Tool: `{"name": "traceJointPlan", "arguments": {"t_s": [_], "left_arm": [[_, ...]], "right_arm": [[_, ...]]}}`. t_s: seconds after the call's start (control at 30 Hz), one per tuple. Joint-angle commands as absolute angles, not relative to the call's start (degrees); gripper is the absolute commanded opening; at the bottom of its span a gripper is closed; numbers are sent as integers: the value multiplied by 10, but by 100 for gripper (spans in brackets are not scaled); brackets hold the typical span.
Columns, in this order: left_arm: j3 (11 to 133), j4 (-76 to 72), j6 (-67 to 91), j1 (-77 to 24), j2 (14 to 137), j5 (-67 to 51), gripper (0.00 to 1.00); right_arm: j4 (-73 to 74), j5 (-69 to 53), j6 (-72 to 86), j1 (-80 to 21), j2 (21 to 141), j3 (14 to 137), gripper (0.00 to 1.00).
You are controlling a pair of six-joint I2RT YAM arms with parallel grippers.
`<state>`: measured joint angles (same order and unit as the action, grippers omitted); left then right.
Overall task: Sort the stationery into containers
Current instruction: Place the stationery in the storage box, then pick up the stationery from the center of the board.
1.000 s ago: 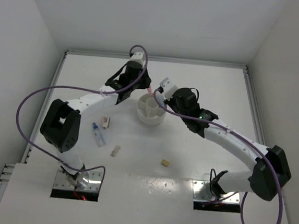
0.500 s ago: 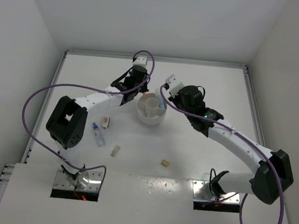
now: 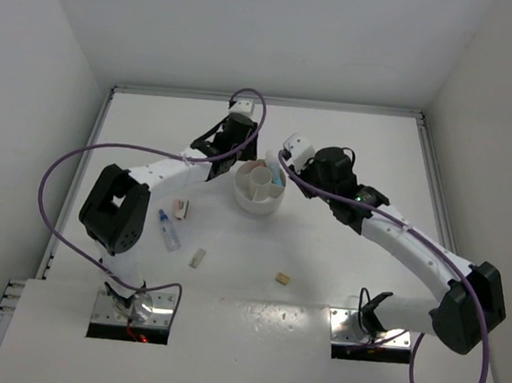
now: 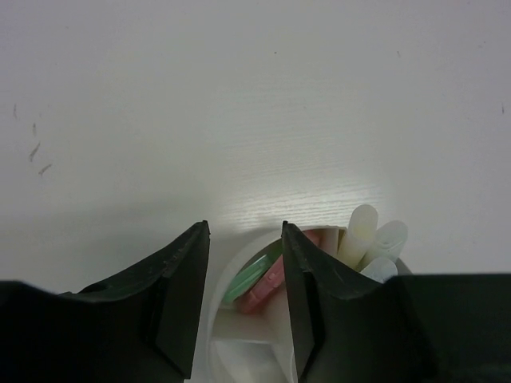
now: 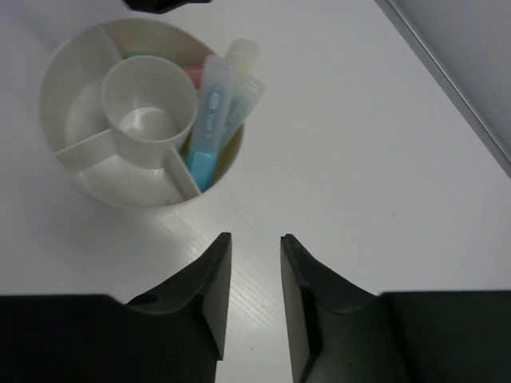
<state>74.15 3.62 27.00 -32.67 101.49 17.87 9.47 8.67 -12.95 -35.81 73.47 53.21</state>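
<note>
The round white divided bowl (image 3: pixel 258 192) stands mid-table. In the right wrist view (image 5: pixel 88 171) its right compartment holds a blue stick (image 5: pixel 209 120) and pale yellow sticks (image 5: pixel 240 57). In the left wrist view a green stick (image 4: pixel 251 275) and a pink stick (image 4: pixel 267 291) lie in a far compartment. My left gripper (image 3: pixel 241 154) (image 4: pixel 243 227) is open and empty, its jaws astride the bowl's far rim (image 4: pixel 239 247). My right gripper (image 3: pixel 298 173) (image 5: pixel 254 238) is open and empty, above bare table just right of the bowl.
Loose on the table left of and in front of the bowl lie a clear blue-capped tube (image 3: pixel 168 229), a small pinkish block (image 3: pixel 181 208) and two tan eraser blocks (image 3: pixel 197 257) (image 3: pixel 281 278). White walls close in the table on three sides.
My right gripper has barely moved, and a blue stick now shows in the right compartment. My left gripper has shifted slightly at the bowl's far rim.
</note>
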Motion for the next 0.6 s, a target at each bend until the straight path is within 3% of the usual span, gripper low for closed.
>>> {"name": "traceJointPlan", "arguments": {"t_s": [0.0, 0.07, 0.1, 0.17, 0.3, 0.33, 0.43, 0.57], "left_arm": [[760, 28, 266, -331, 958, 175, 46], [766, 33, 266, -331, 930, 175, 34], [766, 43, 260, -331, 914, 175, 15], [760, 71, 260, -324, 863, 170, 0], [675, 91, 255, -291, 753, 122, 0], [657, 98, 248, -276, 731, 116, 22], [588, 127, 242, -264, 644, 115, 54], [527, 116, 242, -244, 581, 141, 57]], "right_arm": [[133, -38, -148, -356, 705, 544, 28], [209, -135, -170, -356, 712, 549, 20], [241, -166, -204, -356, 719, 561, 15], [339, -232, -249, -361, 736, 569, 4], [413, -266, -319, -367, 766, 556, 4], [430, -272, -325, -367, 772, 556, 8], [448, -308, -327, -367, 798, 556, 40], [470, -316, -300, -386, 839, 562, 51]]}}
